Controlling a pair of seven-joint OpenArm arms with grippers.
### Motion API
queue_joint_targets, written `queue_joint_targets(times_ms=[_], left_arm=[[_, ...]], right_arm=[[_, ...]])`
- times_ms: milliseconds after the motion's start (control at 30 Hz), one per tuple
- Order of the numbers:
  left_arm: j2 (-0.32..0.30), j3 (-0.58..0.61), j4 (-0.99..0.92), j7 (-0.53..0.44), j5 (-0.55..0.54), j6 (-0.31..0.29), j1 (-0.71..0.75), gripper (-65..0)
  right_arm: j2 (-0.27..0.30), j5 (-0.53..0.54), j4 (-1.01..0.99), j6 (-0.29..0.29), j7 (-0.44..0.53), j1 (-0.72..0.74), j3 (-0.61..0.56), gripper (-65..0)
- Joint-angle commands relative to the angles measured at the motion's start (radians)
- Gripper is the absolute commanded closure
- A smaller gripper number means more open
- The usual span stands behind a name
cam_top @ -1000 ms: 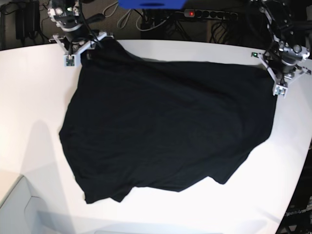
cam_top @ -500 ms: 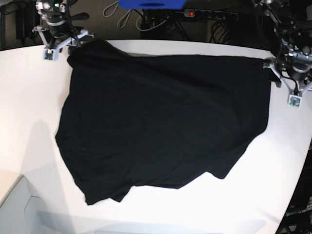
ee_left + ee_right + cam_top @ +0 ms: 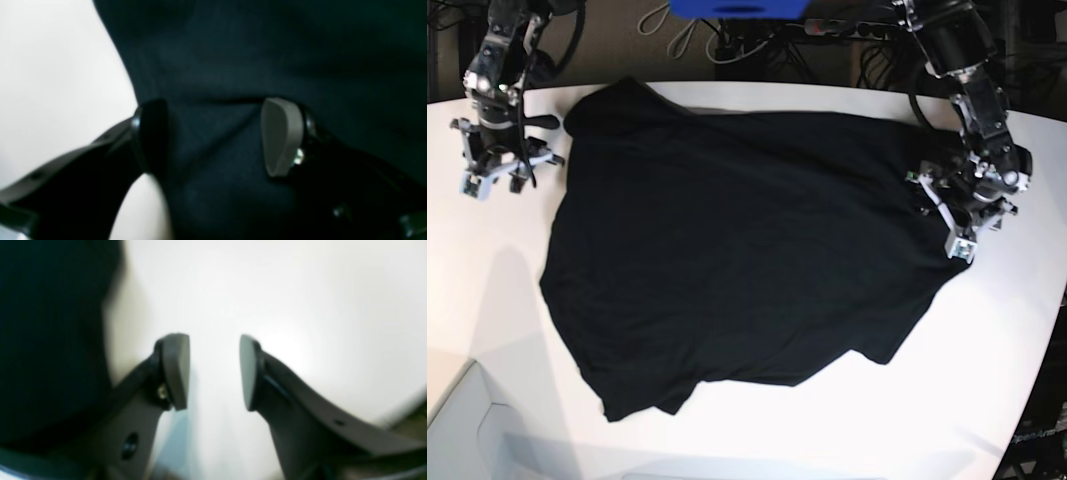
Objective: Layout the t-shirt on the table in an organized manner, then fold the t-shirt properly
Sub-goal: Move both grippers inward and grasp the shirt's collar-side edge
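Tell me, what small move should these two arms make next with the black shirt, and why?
Probably close the left gripper on the t-shirt edge beneath it. Its jaws stand open over the cloth, while the right gripper hangs open over bare table. The lower hem looks uneven and bunched, so the shirt needs more spreading.

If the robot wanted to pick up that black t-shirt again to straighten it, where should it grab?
Probably the t-shirt is best pinched at its near bunched corner, coming from above at the table edge side. There the cloth wrinkles up into folds; the middle lies flat, giving little to pinch.
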Motion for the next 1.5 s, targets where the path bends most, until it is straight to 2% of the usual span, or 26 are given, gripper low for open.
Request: queue_joint_targets(times_ms=[0,167,233,567,633,833,933,1067,1200,1333,1467], left_arm=[[-0.030,-0.003,-0.030,0.015,0.027,-0.001,-0.002,-43.1],[-0.113,-0.003,-0.159,-0.030,0.018,-0.001,-0.047,-43.1],[-0.127,-0.003,-0.163,-0.028,0.018,-0.001,-0.056,-43.1],[-0.122,0.056,-0.027,-0.025,0.026,-0.001,-0.041,-43.1],[-0.122,0.059,0.016,0.001,0.018,-0.001,-0.013,-43.1],[-0.107,0.054,0.105,0.099,0.021,-0.001,0.027,-43.1],[-0.095,0.051,0.147,0.113,0.026,-0.001,0.048,-43.1],[-0.076,0.051,0.179,0.113,0.026,-0.001,0.090,-43.1],[-0.067,0.051,0.209,0.113,0.027,-0.001,0.114,-43.1],[-0.073,0.048,0.208,0.113,0.027,-0.001,0.113,-43.1],[-0.066,-0.016,0.205,0.113,0.027,-0.001,0.101,-43.1]], right_arm=[[0.012,0.000,-0.014,0.005,-0.007,0.039,-0.016,-28.6],[0.014,0.000,-0.188,0.005,-0.102,0.188,-0.048,-30.7],[-0.009,0.002,-0.241,0.005,-0.126,0.226,-0.048,-30.7],[-0.092,0.002,-0.238,0.013,-0.122,0.238,-0.079,-30.8],[-0.093,0.002,-0.211,0.067,-0.122,0.235,-0.109,-30.7],[-0.100,0.002,-0.033,0.366,-0.131,0.209,-0.132,-30.6],[-0.100,0.002,0.047,0.469,-0.139,0.201,-0.168,-30.6],[-0.074,-0.001,0.053,0.604,-0.231,0.203,-0.263,-30.6],[-0.070,-0.003,0.056,0.605,-0.255,0.200,-0.260,-30.6],[-0.072,-0.003,0.061,0.604,-0.258,0.163,-0.106,-30.6],[-0.072,-0.003,0.040,0.604,-0.258,0.120,0.038,-30.6]])
